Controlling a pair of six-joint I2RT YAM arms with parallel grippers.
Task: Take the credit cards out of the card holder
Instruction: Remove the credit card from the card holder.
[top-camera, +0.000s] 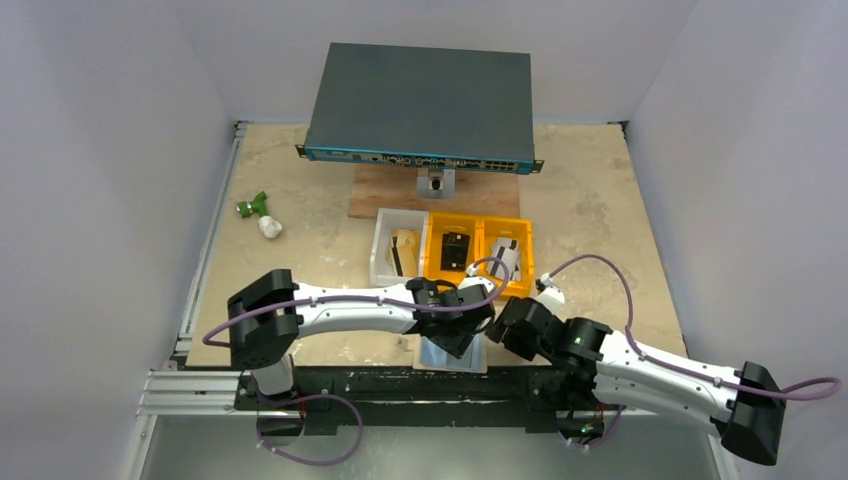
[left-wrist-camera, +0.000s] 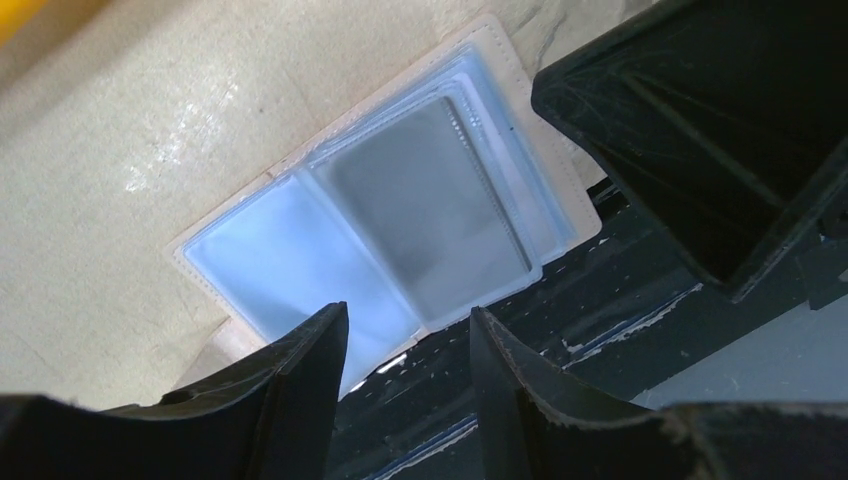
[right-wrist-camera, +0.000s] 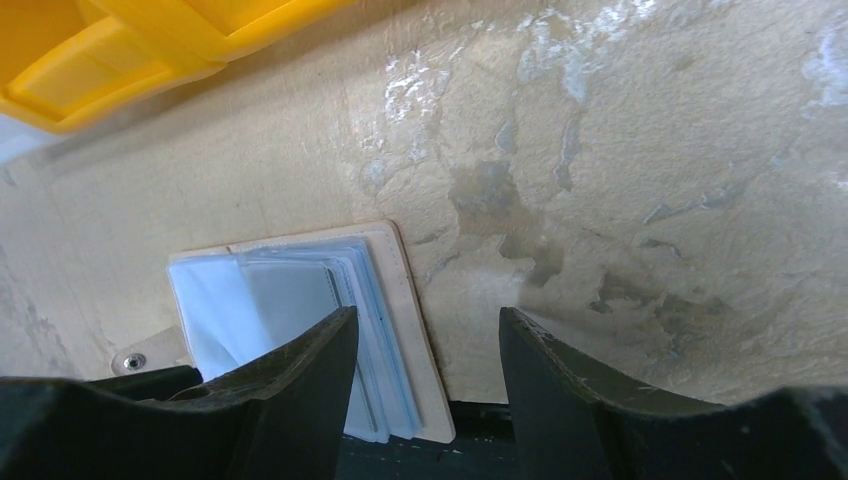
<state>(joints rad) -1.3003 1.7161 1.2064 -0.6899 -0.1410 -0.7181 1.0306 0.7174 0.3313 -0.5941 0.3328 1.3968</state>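
The card holder (left-wrist-camera: 300, 250) lies opened flat at the table's near edge, its pale blue plastic sleeves up and its tan border (right-wrist-camera: 410, 300) showing. No credit card shows inside the sleeves. My left gripper (left-wrist-camera: 408, 310) hovers open just above the holder's near edge, nothing between its fingers. Beside it, my right gripper (right-wrist-camera: 428, 312) is open too, with one finger (right-wrist-camera: 300, 380) over the holder's right side and the other over bare table. From above, both grippers (top-camera: 462, 335) (top-camera: 505, 330) meet over the holder (top-camera: 452, 356).
A white bin (top-camera: 380, 262) and two orange bins (top-camera: 430, 262) (top-camera: 526, 252) stand just beyond the grippers, each holding a card-like item. A network switch (top-camera: 420, 100) on a wooden board sits at the back. A green and white object (top-camera: 258, 212) lies at the left.
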